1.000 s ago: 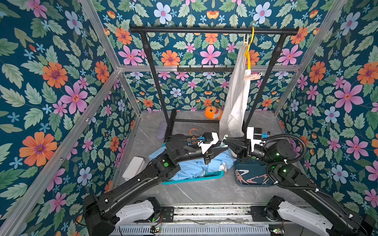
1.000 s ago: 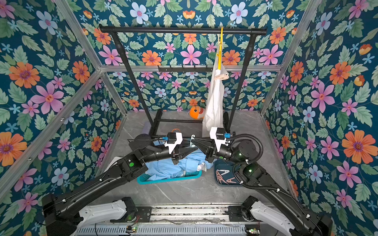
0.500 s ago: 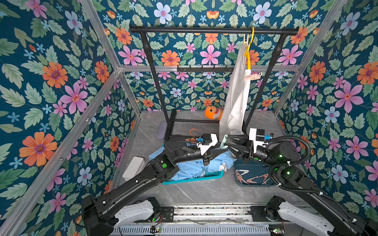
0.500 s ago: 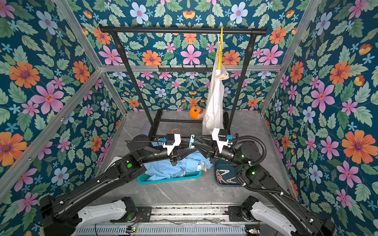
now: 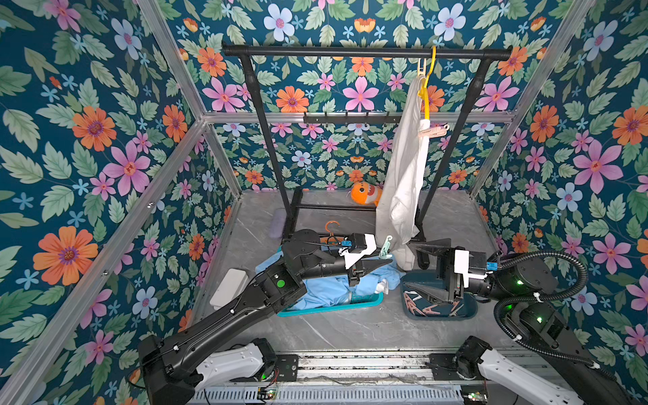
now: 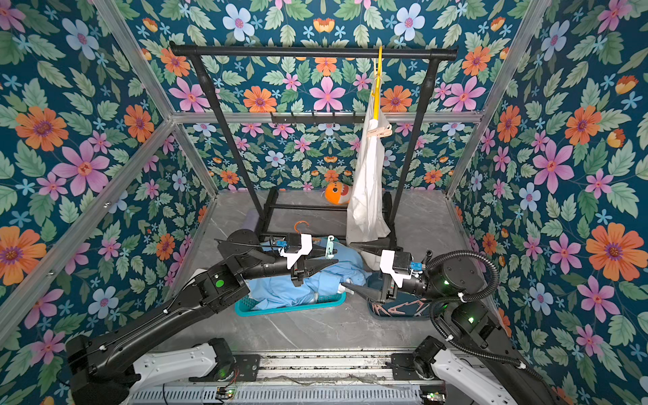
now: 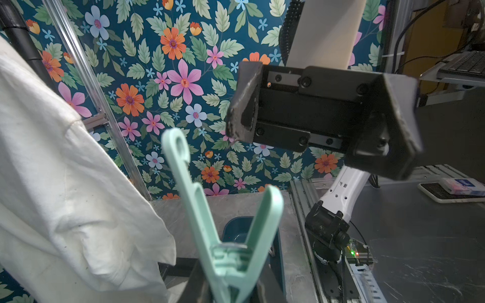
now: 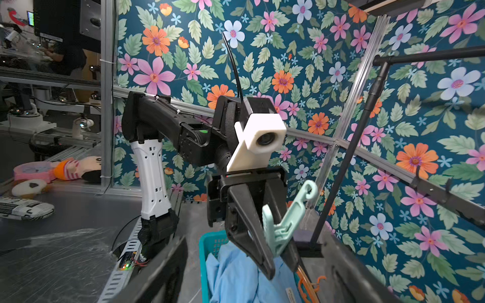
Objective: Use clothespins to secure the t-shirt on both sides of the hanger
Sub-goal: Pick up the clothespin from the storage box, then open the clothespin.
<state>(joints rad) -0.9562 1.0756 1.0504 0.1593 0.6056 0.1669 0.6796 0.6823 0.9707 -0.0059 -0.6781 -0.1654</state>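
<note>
The white t-shirt (image 5: 403, 168) hangs on a yellow hanger (image 5: 426, 87) at the right end of the rack, with a pink clothespin (image 5: 433, 131) clipped on one side. My left gripper (image 5: 384, 257) (image 6: 331, 256) is shut on a pale green clothespin (image 5: 385, 245) (image 7: 223, 223) (image 8: 283, 225), its prongs pointing up beside the shirt's lower hem. The right gripper (image 5: 408, 265) (image 6: 347, 264) stands wide open a little to the right, facing it, with nothing between its fingers (image 8: 168, 270).
A teal basket (image 5: 329, 308) of blue clothes with an orange hanger (image 5: 331, 228) lies under the left gripper. A dark tray (image 5: 470, 310) holding several clothespins sits under the right gripper. The black rack (image 5: 364, 52), an orange plush toy (image 5: 364, 193) and a white box (image 5: 229, 287) stand around.
The right gripper has opened, let go of the green clothespin and drawn back to the right. The left gripper keeps the clothespin and has barely moved.
</note>
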